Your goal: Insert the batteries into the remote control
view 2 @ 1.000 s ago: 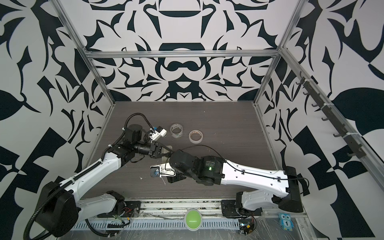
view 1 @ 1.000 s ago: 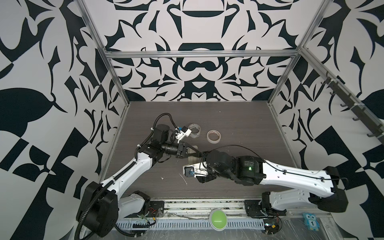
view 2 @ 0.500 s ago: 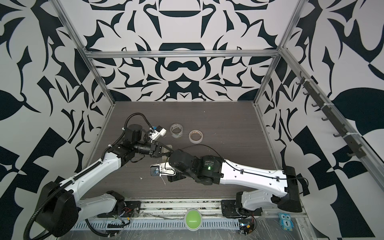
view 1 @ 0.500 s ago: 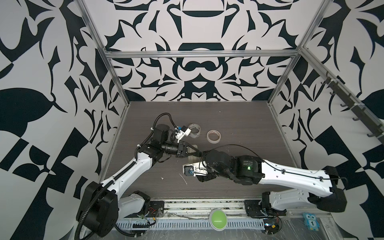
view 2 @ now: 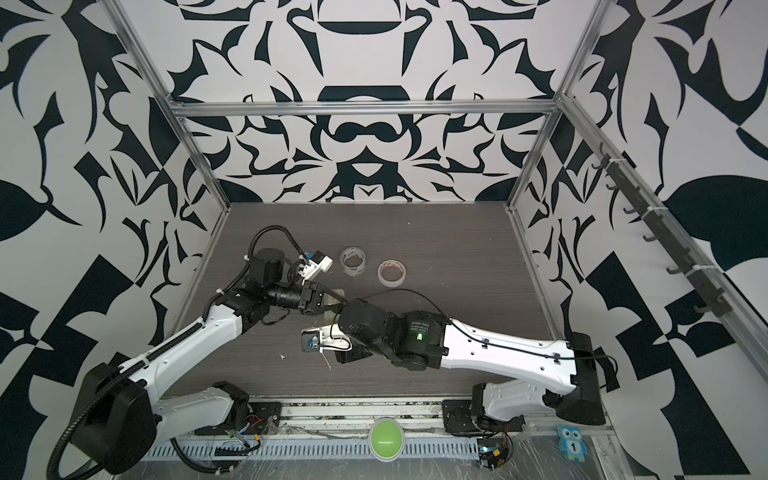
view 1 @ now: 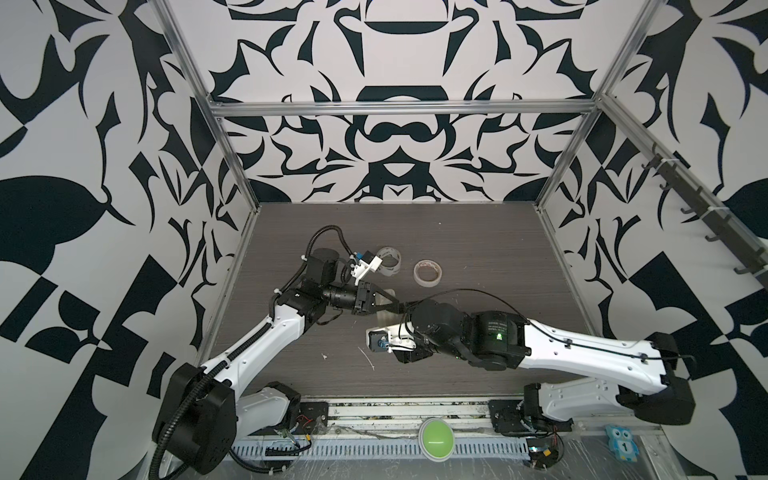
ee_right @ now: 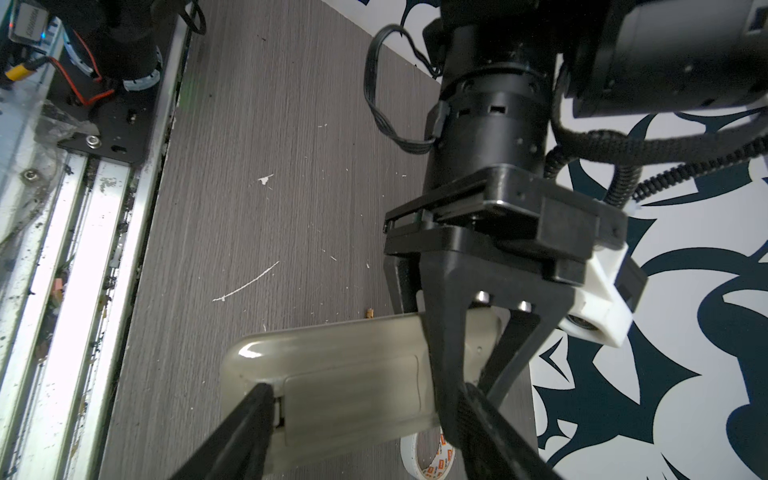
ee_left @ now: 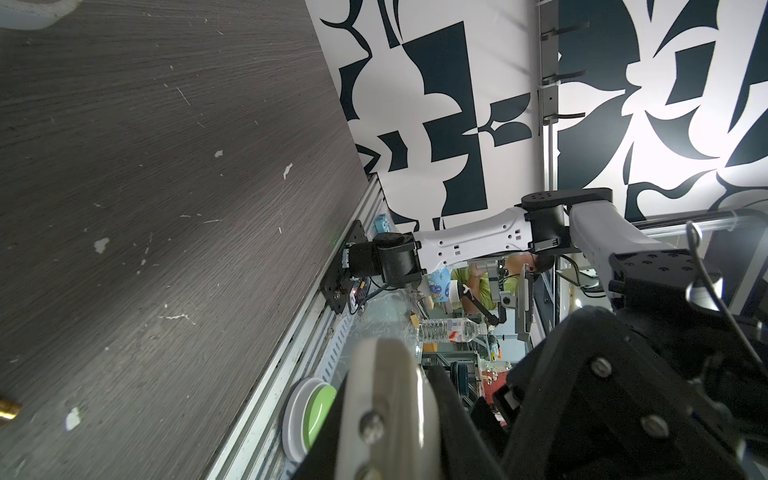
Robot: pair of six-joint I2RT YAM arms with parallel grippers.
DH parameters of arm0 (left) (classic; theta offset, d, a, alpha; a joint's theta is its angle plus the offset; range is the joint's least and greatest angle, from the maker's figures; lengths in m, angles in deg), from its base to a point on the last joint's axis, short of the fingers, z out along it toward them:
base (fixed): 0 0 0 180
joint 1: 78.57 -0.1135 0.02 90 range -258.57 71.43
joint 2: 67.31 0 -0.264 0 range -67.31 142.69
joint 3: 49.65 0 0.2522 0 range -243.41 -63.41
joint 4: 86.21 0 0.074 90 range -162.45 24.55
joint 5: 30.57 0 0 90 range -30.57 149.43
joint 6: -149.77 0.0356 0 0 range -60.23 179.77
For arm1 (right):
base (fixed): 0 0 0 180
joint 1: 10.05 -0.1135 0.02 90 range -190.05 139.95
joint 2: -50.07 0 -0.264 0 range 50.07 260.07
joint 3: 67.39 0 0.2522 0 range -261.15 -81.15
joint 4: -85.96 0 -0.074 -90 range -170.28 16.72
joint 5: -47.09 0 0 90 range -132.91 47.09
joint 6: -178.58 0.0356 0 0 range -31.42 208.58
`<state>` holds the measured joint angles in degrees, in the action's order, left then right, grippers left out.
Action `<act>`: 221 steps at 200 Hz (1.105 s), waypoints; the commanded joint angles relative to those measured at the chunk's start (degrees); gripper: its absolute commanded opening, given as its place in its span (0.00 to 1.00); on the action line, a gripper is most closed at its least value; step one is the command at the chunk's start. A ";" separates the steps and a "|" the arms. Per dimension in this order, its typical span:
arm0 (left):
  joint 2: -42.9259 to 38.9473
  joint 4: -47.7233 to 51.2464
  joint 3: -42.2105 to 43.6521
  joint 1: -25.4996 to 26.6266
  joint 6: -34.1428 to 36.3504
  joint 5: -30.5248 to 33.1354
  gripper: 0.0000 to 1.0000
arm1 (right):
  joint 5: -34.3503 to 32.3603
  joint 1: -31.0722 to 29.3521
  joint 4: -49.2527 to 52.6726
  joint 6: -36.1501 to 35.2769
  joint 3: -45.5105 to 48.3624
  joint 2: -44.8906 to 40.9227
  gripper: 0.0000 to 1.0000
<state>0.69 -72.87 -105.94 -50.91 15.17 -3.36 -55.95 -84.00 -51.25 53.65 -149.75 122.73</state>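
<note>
Remote control [ee_right: 353, 365] is held face-down above the tabletop [view 1: 478, 249] between the two arms, its battery cover [ee_right: 353, 395] in place. Left fingers [ee_right: 440, 340] are closed on one end of it, gripping it. Right fingers [ee_right: 249, 424] stand wide apart over the other end, clamped on nothing, one tip at the cover's seam. One gold battery [ee_right: 369, 312] tip shows just beyond.
</note>
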 commanded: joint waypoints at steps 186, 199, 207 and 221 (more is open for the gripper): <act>1.96 -2.61 -1.59 -1.28 -2.42 -3.12 0.00 | 6.91 1.21 -3.70 0.60 1.09 -5.66 0.73; 2.68 -4.11 -1.77 -1.59 -2.95 -3.51 0.00 | 6.73 1.22 -3.77 0.46 0.93 -5.03 0.73; 3.06 -4.44 -2.12 -1.80 -2.91 -3.57 0.00 | 6.64 1.28 -3.88 0.36 0.92 -4.75 0.73; 3.74 -5.01 -2.76 -2.55 -2.88 -3.42 0.00 | 5.64 1.34 -4.73 0.10 1.18 -4.25 0.73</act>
<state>3.43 -74.45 -106.18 -52.31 12.88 -6.16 -50.60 -82.67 -54.35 53.27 -147.98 118.32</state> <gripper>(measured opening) 0.252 0.733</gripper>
